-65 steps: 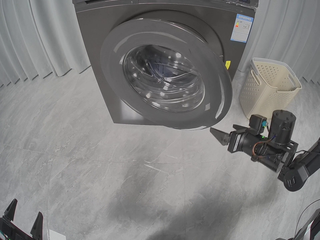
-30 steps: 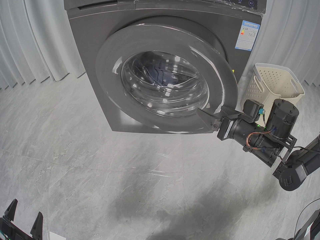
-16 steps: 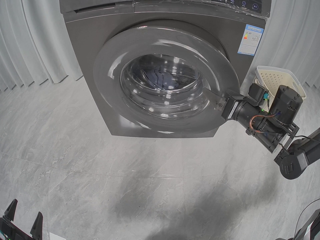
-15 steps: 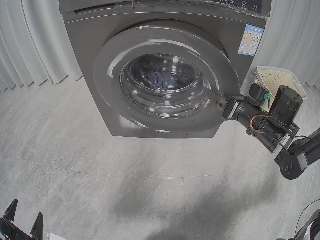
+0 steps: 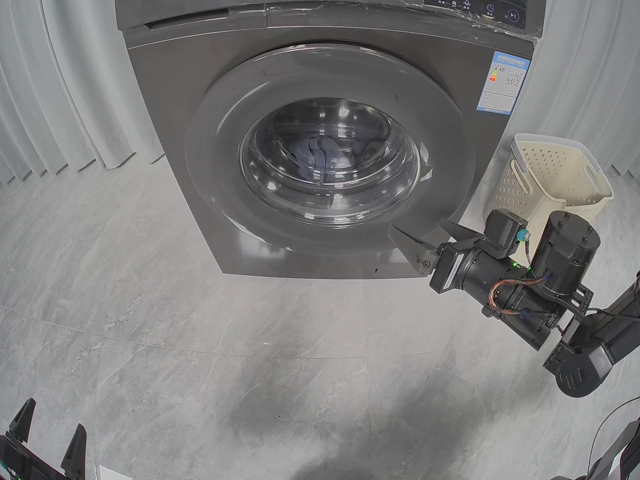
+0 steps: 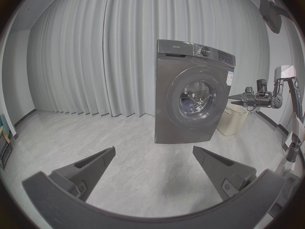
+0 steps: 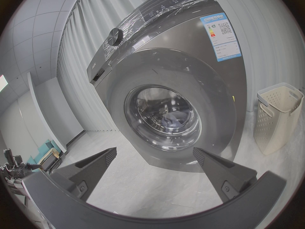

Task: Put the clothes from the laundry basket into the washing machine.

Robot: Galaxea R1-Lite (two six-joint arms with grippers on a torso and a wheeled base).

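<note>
one bundle of soft blue-grey clothes (image 5: 320,158): lay in the drum behind the shut round glass door (image 5: 220,161) of the dark grey metal washing machine (image 5: 200,68); judged light and limp, best pinched at a fold. cream perforated plastic laundry basket (image 5: 533,195): stood beside the machine. right gripper (image 5: 417,228): fingers spread wide, empty, near the door's lower rim. left gripper (image 5: 53,416): spread, empty, low

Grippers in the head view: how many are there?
2. The left gripper is at the view's lower left corner, open; the right gripper, open, is by the lower right of the washer door, beside the basket.
</note>
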